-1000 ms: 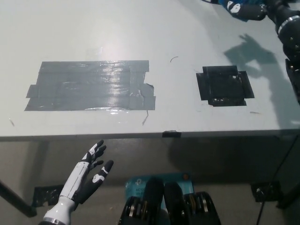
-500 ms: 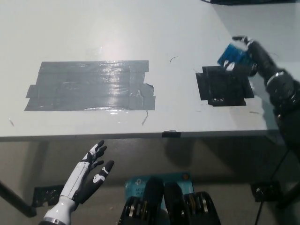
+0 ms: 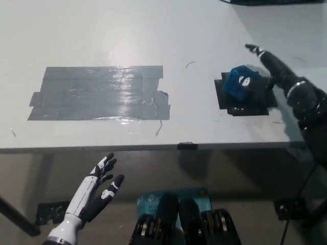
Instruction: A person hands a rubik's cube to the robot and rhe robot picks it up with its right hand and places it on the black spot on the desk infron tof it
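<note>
Note your blue rubik's cube sits tilted on the black spot, right of centre; right hand touches it, fingers spread; left hand spread, lower left.

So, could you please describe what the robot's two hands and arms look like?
The left hand is white on the back with black fingers and palm, on a slim white forearm. The right hand and arm are black, with a silvery ring at the wrist.

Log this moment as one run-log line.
Rubik's cube: on black spot | right hand: beside cube, grip unclear | left hand: open, resting below desk edge
</note>
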